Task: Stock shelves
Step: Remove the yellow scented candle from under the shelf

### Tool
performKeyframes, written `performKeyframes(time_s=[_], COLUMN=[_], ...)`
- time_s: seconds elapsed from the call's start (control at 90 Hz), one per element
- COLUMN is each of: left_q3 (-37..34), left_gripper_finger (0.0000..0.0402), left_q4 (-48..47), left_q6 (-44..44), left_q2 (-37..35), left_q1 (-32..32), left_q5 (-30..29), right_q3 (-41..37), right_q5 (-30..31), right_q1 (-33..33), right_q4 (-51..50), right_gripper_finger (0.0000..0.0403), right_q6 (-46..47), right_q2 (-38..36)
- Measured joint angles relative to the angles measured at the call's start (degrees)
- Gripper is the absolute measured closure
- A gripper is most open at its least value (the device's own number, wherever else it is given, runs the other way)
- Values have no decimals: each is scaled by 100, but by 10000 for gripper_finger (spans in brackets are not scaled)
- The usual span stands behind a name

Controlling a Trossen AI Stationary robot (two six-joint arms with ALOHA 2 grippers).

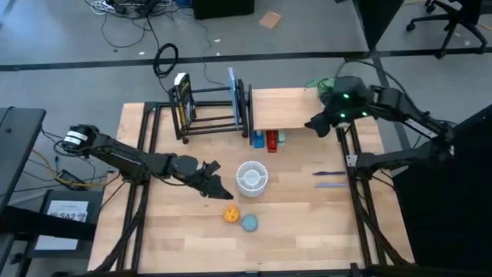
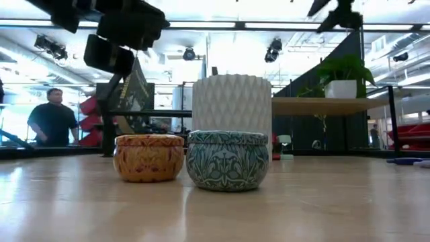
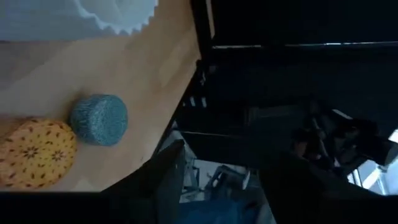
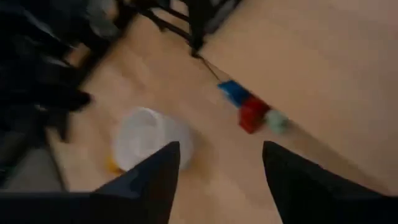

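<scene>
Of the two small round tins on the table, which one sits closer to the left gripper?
The yellow-orange tin. It lies just below the left gripper, while the blue-green tin sits beside it on the far side, toward the table's front edge.

The rack (image 1: 211, 108) is standing at the table's (image 1: 307, 231) far side, the board shelf (image 1: 288, 109) just right of it; the ribbed cup (image 1: 251, 177) is sitting before them, with two tins (image 1: 240, 218) lying nearer the front edge
</scene>
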Motion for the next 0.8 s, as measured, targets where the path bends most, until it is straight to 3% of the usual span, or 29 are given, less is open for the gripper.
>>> performKeyframes(time_s=[0.144, 0.356, 0.522, 0.8], left_q3=[-2, -2, -2, -2], left_gripper_finger=[227, 227, 227, 227], left_q4=[-31, -31, -29, -31], left_q6=[-16, -17, -32, -33], left_q2=[2, 2, 2, 2], left_q1=[0, 0, 0, 0], left_q5=[39, 66, 66, 64], right_q3=[594, 1221, 1320, 1291], right_q5=[676, 855, 1446, 1709], right_q1=[-392, -961, -1376, -2031], right_q4=[-1027, -1858, -2012, -2004], right_gripper_finger=[219, 220, 206, 143], right_q6=[-699, -1306, -1569, -1762], right_q2=[945, 1831, 2016, 2011])
